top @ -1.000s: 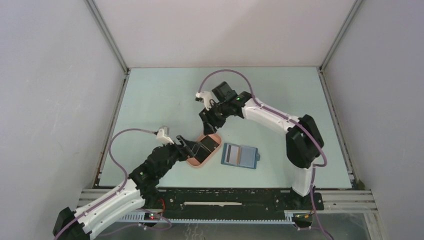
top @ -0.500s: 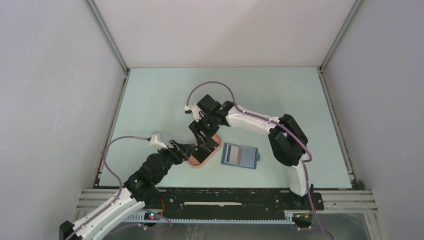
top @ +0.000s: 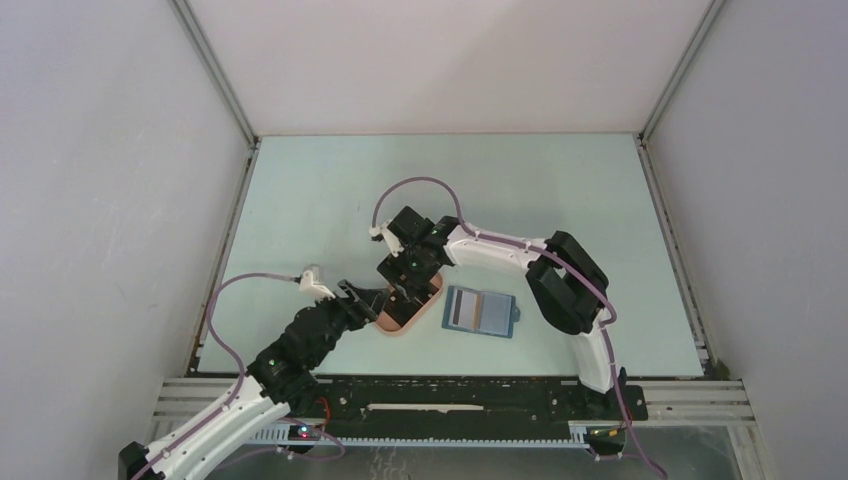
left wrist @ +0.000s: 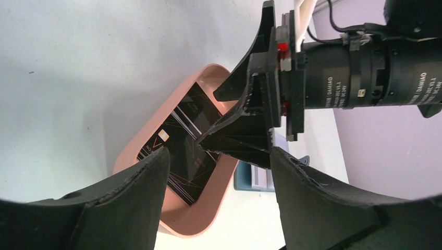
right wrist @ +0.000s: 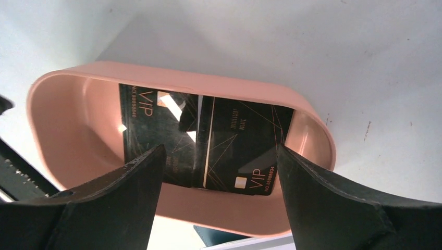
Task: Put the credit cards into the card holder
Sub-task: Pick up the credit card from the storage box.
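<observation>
Pickup of a card from the tray (right wrist: 208,83) is the step in hand, as we judge it. We see the right gripper (right wrist: 219,156) poised directly over the tray, jaws wide apart and empty, pointing down at what lies inside. The left gripper (left wrist: 220,156) waits just beside the tray's near-left end, also spread open and holding nothing. Inside the tray lie two black cards (right wrist: 240,151), flat on its floor and side by side, their edges meeting or slightly overlapping; they cover most of the floor. The wallet (top: 480,311) lies open on the table just right of the tray, not touching it. A tan card (top: 460,310) with a dark stripe sits on the wallet's half nearer the tray; whether it is tucked into a pocket we cannot tell. Next, we think, the right gripper must come down and work a finger against one card's edge, which looks awkward because the cards lie flat and close to the tray's wall; the left gripper could steady the tray meanwhile.
</observation>
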You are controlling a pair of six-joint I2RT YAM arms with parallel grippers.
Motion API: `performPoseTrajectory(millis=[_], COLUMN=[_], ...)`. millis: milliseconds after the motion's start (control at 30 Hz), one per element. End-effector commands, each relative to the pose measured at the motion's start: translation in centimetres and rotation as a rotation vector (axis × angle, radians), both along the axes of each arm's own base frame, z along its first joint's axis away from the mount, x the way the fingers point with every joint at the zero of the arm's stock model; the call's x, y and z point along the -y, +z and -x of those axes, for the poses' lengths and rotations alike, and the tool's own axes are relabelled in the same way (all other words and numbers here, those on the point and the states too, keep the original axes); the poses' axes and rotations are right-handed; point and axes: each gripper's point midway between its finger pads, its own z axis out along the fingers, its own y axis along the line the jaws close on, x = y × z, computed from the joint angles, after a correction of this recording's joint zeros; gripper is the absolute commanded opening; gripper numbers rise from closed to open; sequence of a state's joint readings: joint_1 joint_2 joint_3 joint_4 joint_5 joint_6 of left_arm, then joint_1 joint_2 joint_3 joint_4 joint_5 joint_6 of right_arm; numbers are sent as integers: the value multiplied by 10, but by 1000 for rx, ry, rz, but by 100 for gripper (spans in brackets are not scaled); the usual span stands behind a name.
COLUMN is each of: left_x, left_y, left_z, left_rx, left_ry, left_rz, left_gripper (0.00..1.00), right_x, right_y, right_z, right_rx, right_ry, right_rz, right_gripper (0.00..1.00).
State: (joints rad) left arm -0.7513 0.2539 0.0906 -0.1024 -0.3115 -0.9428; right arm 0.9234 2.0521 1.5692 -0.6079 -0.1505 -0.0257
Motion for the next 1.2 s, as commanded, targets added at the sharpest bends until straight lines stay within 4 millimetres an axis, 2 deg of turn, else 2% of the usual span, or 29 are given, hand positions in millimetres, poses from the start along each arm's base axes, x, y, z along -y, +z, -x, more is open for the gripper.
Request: performPoseTrajectory(millis=[0,400,633,900,1000,1067,1167], left_x=[-3,1,6,9,14,16,21], left_y=[-7,-13,-16,-18,-7,-17,-13], left_z=[-1,2,3,3,1,3,2], left_rx=[-11,-28,-34,-43,-19,-36,-32], left_ry=[24,7,-7,-18,-27,-34,-48], left_rz=[8,43,73,86,129,137,175], left_gripper=[75,75,75,75,75,75,75], right_x=[-3,1,4,4,1,-1,-1], right_y=[-11,-37,-47,-35,-25,-18,-11], right_z=[-5,-6,-1,-3,0,3,2], right_rx=[47,28,4,-27,-59,-83,-107], right_ry=[-61,-93,-62,-39,10,33,45], right_rz=[33,86,108,65,22,-9,-39], right_gripper=[88,90,76,61,57,54,53])
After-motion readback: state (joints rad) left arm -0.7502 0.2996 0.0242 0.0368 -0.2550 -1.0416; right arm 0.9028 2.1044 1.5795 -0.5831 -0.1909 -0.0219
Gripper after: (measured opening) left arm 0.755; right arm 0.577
